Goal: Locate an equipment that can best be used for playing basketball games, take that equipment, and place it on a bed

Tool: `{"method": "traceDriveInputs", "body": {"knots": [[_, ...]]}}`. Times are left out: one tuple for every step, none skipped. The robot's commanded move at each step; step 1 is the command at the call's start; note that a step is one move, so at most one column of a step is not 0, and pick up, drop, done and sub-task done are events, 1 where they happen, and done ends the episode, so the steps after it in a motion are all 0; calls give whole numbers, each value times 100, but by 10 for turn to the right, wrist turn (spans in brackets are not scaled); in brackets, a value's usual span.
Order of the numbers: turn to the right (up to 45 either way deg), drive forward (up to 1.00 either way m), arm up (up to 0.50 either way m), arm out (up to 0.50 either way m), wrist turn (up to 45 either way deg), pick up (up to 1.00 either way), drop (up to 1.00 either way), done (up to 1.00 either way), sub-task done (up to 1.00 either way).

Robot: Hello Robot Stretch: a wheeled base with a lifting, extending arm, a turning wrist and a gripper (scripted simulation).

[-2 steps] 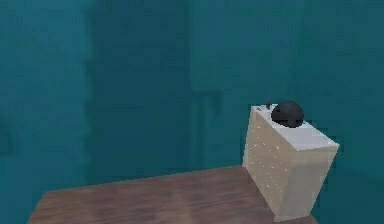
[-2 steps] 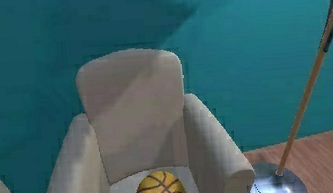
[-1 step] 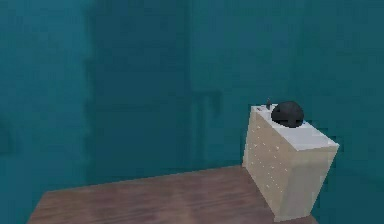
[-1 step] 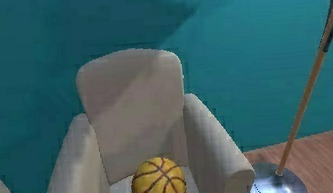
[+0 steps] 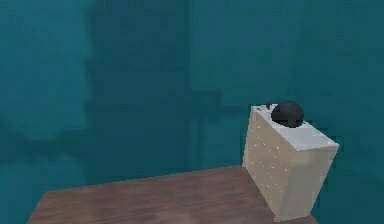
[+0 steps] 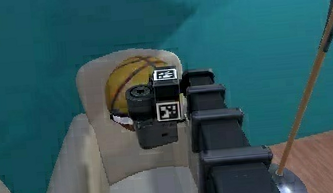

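Basketball held up clear of the armchair's seat; gripper (image 6: 136, 111) at the ball's lower edge.

In your arm side view the pale armchair takes the lower left of the frame. The dark arm (image 6: 219, 140) rises from the bottom edge, right of centre. The basketball is held in front of the chair back, upper centre-left. The gripper overlaps the ball's underside in the picture and holds the ball. Judgement: the ball is held by the fingers and, being round, offers no preferred axis.
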Motion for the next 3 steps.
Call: {"method": "traceDriveInputs", "body": {"knots": [[0, 0, 0, 0, -450, 0, 0, 0, 0], [0, 0, 0, 0, -450, 0, 0, 0, 0], [0, 0, 0, 0, -240, 0, 0, 0, 0]]}}
